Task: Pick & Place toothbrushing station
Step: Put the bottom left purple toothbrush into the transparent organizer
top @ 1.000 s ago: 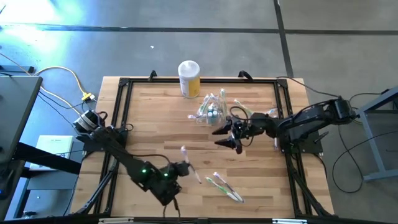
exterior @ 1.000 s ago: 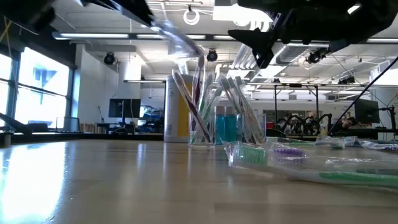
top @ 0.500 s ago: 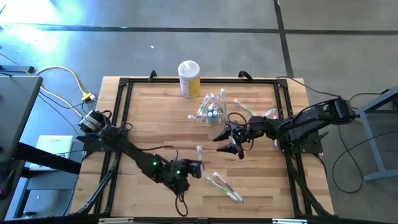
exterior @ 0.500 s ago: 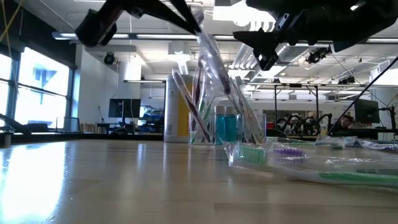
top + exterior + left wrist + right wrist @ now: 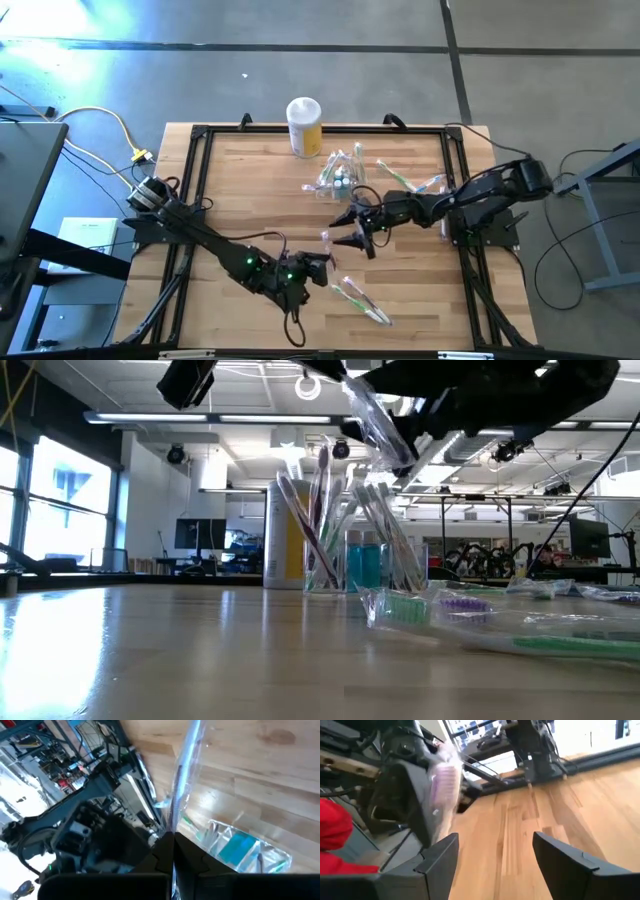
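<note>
While the left gripper (image 5: 322, 262) hangs high over the near middle of the wooden table (image 5: 250, 190), its two fingers are pinched tight on a wrapped toothbrush (image 5: 326, 240) with a purple head, and the brush sticks up out of it. Right beside that brush is the right gripper (image 5: 352, 228), reaching in from the right side with its two fingers spread wide apart and nothing between them. From that arm's own camera, the purple brush head (image 5: 441, 785) sits just past its open fingers (image 5: 437, 857). The toothbrushing station (image 5: 338, 177) is a small see-through holder and it stands on the far middle of the table, behind both grippers. It stands upright with several toothbrushes (image 5: 310, 525) poking out of the top, and something blue (image 5: 365, 565) shows inside it. A yellow canister (image 5: 304, 127) with a white lid stands near it, close to the far edge. More wrapped toothbrushes (image 5: 362, 300) lie flat near the front edge, well apart from the holder, and a few more (image 5: 410, 182) lie to the right of the holder
</note>
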